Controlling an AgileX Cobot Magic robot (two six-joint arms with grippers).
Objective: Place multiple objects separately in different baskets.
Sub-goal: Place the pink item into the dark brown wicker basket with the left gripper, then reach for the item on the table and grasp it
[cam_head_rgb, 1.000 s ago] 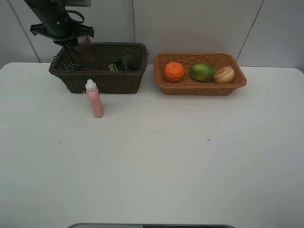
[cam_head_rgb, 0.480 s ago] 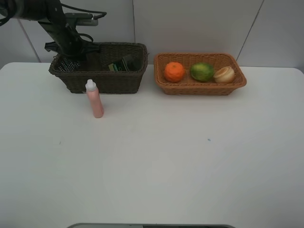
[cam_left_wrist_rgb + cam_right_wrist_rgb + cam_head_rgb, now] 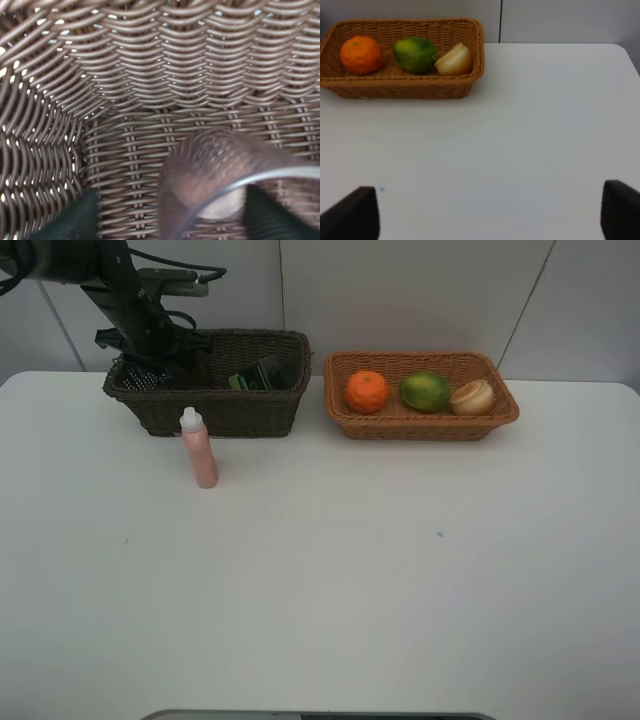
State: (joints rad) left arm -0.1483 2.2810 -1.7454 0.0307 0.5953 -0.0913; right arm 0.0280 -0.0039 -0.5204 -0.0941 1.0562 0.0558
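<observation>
My left gripper (image 3: pixel 172 362) reaches down into the left end of the deep dark brown basket (image 3: pixel 225 412). In the left wrist view its fingers (image 3: pixel 75 220) stand apart around the translucent pink cup (image 3: pixel 210 170), which rests tilted on the basket floor (image 3: pixel 150 75), with a gap beside one finger. A dark green box (image 3: pixel 258 375) lies in the same basket. The slim pink bottle (image 3: pixel 202 455) stands on the table in front of it. The orange (image 3: pixel 367 391), green fruit (image 3: pixel 425 391) and cream-coloured fruit (image 3: pixel 472 397) sit in the orange-tan basket (image 3: pixel 420 428). My right gripper (image 3: pixel 490 210) is open and empty over the table.
The white table (image 3: pixel 350 580) spreads out in front of both baskets. The right wrist view shows the orange-tan basket (image 3: pixel 400 87) with the three fruits ahead. A grey wall stands right behind the baskets.
My left gripper came down with the cup from above the dark basket's left end into the basket. In the last half second it stayed put.
</observation>
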